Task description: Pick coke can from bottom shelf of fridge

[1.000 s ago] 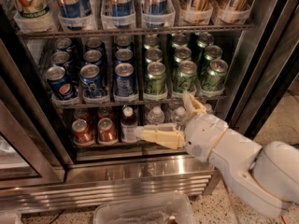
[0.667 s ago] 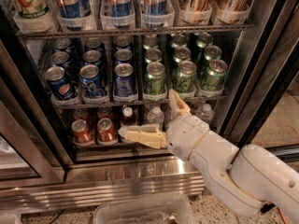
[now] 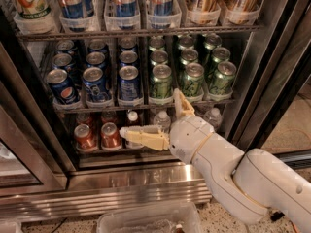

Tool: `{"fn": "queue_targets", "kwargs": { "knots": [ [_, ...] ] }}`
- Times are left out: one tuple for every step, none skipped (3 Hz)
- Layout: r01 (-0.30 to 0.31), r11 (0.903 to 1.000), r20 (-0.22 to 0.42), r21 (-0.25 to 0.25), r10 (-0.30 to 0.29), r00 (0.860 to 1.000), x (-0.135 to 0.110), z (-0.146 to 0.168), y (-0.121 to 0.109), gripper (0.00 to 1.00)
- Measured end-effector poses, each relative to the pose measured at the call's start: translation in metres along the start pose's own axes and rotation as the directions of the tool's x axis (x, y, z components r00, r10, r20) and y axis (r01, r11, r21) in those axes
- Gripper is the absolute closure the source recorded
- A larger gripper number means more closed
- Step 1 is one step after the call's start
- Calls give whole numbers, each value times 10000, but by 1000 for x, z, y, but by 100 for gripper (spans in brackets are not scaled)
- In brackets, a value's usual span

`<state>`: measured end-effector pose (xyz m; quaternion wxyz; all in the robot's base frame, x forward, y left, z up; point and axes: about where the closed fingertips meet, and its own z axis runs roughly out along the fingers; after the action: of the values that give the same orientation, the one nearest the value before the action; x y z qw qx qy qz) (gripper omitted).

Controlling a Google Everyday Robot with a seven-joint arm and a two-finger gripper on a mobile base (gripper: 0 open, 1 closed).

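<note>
The fridge (image 3: 121,181) stands open with its stainless base in front of me. On the bottom shelf (image 3: 121,152) two red coke cans (image 3: 111,135) sit side by side at the left, silver tops up. My gripper (image 3: 149,111) is open in front of this tier. One tan finger (image 3: 142,138) points left, its tip just right of the nearer coke can. The other finger (image 3: 182,105) points up in front of the green cans. Nothing sits between the fingers. Part of the shelf behind my white wrist is hidden.
Blue Pepsi cans (image 3: 95,84) and green cans (image 3: 192,77) fill the tier above. Small clear water bottles (image 3: 212,117) stand to the right of the red cans. Dark door edges (image 3: 272,81) flank the opening. A clear plastic tub (image 3: 146,220) lies on the floor below.
My arm has moved left along the bottom tier, bringing the lower finger closer to the red cans. The fingers stay spread. No can has moved.
</note>
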<state>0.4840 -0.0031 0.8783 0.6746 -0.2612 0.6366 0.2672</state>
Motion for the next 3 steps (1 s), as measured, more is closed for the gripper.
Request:
{"fn": "queue_targets", "kwargs": {
  "knots": [
    [202,9997,-754,161,-189,9970,19,5,-3,0],
    [1014,9932,-1466,566,-922,9849,50,3,-12,0],
    [2111,9714,-1564,1090,-1930,9687,78,-7,-24,0]
  ]
}}
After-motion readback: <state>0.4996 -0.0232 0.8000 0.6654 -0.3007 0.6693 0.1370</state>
